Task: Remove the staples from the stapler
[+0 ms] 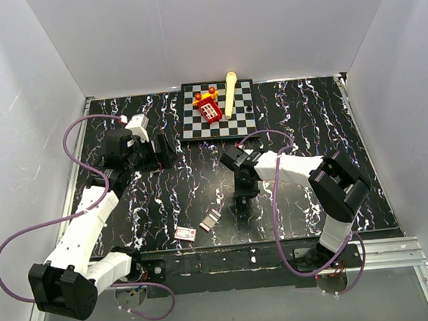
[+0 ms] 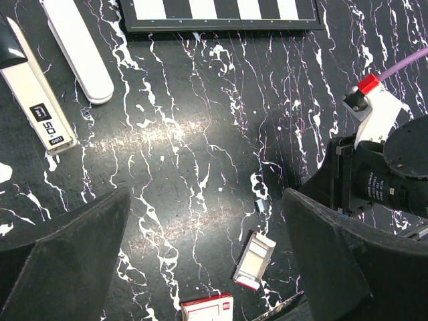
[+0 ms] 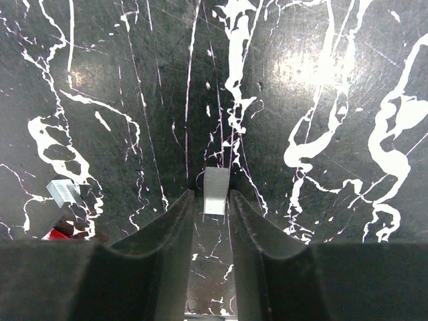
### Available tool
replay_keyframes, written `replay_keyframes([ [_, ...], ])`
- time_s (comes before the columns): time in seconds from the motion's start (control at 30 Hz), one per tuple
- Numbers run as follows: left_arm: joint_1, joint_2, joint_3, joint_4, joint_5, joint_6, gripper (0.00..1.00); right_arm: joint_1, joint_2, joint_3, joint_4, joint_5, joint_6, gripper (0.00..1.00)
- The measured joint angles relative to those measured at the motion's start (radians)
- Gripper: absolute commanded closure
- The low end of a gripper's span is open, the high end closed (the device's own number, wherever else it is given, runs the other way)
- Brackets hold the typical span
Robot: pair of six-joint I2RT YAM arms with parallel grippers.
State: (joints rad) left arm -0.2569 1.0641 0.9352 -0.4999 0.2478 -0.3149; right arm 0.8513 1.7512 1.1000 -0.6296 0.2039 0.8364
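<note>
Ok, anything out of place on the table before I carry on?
Yes. A short strip of staples lies loose on the table, between the fingertips of the right gripper. Near the front edge, a small white tray lies askew, apart from the red-and-white box. Nothing looks damaged.

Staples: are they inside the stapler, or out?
Out. The staples lie bare on the table, at the tips of the right gripper.

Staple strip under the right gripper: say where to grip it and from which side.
Probably best: pinch the staples across the two long edges, near the middle, coming straight down from above. The strip lies flat on the table, its length in line with the gap of the right gripper.
</note>
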Motion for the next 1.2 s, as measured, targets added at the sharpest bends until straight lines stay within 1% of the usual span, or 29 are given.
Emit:
replay_keyframes([
  [0.2, 0.0, -0.005, 0.0, 0.0, 0.0, 0.0, 0.02, 0.002, 0.0, -0.002, -0.003, 0.0, 0.001, 0.85],
  [0.37, 0.0, -0.012, 0.0, 0.0, 0.0, 0.0, 0.02, 0.003, 0.0, -0.002, -0.003, 0.0, -0.002, 0.93],
  [0.57, 0.0, -0.014, -0.006, -0.001, 0.0, 0.0, 0.02, 0.04, 0.0, 0.021, -0.058, 0.034, -0.018, 0.93],
  [0.77, 0.0, -0.014, -0.007, 0.0, -0.001, 0.0, 0.02, 0.153, -0.03, 0.103, -0.127, 0.101, -0.063, 0.93],
  [0.87, 0.0, -0.015, -0.007, 0.0, -0.002, 0.0, 0.02, 0.204, -0.06, 0.127, -0.13, 0.114, -0.097, 0.93],
  [1.0, 0.0, -0.028, -0.007, -0.005, -0.039, 0.0, 0.02, 0.235, -0.098, 0.124, -0.098, 0.079, -0.153, 0.92],
  [1.2, 0.0, -0.101, -0.008, -0.012, -0.142, -0.007, 0.02, 0.238, -0.133, 0.08, 0.011, -0.043, -0.267, 0.92],
])
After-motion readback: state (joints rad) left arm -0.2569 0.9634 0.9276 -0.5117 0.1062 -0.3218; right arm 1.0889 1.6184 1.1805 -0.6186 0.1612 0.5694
